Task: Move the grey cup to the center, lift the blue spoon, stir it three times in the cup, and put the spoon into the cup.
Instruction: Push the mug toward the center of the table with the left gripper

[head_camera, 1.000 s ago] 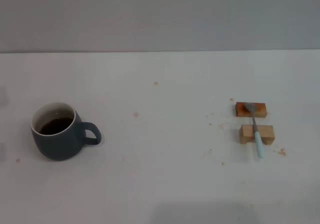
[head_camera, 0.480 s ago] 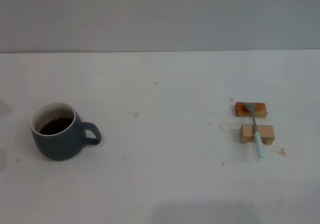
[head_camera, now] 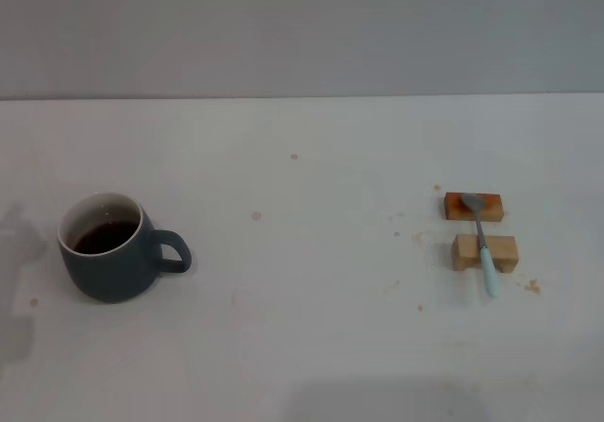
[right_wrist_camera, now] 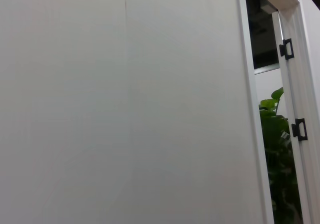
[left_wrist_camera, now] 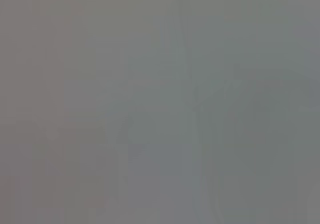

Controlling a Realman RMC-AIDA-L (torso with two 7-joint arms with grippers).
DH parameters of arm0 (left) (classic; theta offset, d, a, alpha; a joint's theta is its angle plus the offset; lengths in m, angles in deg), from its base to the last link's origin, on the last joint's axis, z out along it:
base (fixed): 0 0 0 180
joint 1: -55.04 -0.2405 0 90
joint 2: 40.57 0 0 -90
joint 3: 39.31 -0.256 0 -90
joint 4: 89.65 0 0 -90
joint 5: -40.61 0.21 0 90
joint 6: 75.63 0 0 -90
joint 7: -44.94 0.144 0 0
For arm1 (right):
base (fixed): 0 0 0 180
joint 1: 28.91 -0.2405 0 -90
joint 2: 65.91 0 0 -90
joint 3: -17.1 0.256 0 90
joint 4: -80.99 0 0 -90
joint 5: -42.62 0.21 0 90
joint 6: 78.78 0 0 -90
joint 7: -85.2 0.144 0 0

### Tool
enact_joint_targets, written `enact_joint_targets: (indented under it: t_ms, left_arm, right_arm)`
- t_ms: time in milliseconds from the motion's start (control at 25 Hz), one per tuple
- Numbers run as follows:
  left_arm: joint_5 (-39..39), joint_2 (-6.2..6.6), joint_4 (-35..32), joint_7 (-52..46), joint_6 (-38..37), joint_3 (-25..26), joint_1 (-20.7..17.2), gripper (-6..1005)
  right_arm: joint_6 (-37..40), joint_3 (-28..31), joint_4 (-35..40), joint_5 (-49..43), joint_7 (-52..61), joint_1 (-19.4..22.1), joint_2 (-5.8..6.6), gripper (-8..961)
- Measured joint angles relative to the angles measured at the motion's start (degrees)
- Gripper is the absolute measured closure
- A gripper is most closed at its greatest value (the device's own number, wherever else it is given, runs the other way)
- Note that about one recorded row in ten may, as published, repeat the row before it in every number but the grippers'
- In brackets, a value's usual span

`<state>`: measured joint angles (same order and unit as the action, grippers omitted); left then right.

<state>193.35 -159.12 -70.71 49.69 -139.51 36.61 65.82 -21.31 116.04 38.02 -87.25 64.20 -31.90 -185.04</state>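
You have neither arm in the head view, so you cannot tell whether either gripper's fingers are spread or pressed together. Your left wrist view gives only a flat grey blur with nothing to pick out. Your right wrist view faces a plain white wall panel [right_wrist_camera: 125, 103] with a white door frame [right_wrist_camera: 260, 108] beside it, two black hinges [right_wrist_camera: 286, 48] on that frame, and green plant leaves [right_wrist_camera: 275, 129] in the gap behind it.

On the white tabletop [head_camera: 311, 328], the rounded dark blue-grey ceramic mug [head_camera: 111, 248] stands upright on your left, well apart from the unmarked middle of the table [head_camera: 302, 252]. Its loop handle points toward that middle, its inner rim is white, and dark brown liquid fills it. You can read no label or writing on it.

On your right, the slim spoon with the grey metal bowl and pale light-blue handle [head_camera: 483, 243] lies across two small wooden blocks: its bowl rests on the far reddish-brown block [head_camera: 473, 206], its neck crosses the near pale block [head_camera: 484, 252], and its handle end reaches past that block toward you. Small crumbs [head_camera: 533, 286] dot the table near the blocks.
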Motion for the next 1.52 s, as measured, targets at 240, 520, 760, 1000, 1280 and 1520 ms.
enact_joint_targets:
  t_ms: [240,520,760,1000,1280,1520]
  left_arm:
    - [-0.04,-0.16,-2.37,0.08,0.06,-4.0,-0.06,1001]
    - [-0.09,-0.38,-2.6,0.09,0.83,-8.01,-0.12,1001]
    - [-0.09,-0.47,-2.17,0.09,1.16,-11.79,0.17,1001]
    - [-0.07,-0.45,-1.97,0.09,1.2,-14.56,0.66,1001]
    - [0.28,-0.12,-1.25,0.09,1.25,-19.38,0.76,1001]
    - [0.37,-0.1,-0.43,0.09,1.23,-22.57,0.79,1001]
  right_arm:
    - [0.0,-0.63,-0.32,-0.21,0.0,0.01,-0.02,146]
    - [0.0,-0.85,-1.69,-0.27,0.0,0.63,0.02,146]
    - [0.01,-1.25,-2.86,-0.37,0.0,1.37,0.04,146]
    - [0.01,-1.35,-3.17,-0.39,0.0,1.5,0.13,146]
    - [0.01,-1.49,-3.46,-0.39,0.0,1.5,0.12,145]
    - [0.01,-2.25,-4.32,-0.39,0.0,1.74,0.04,145]
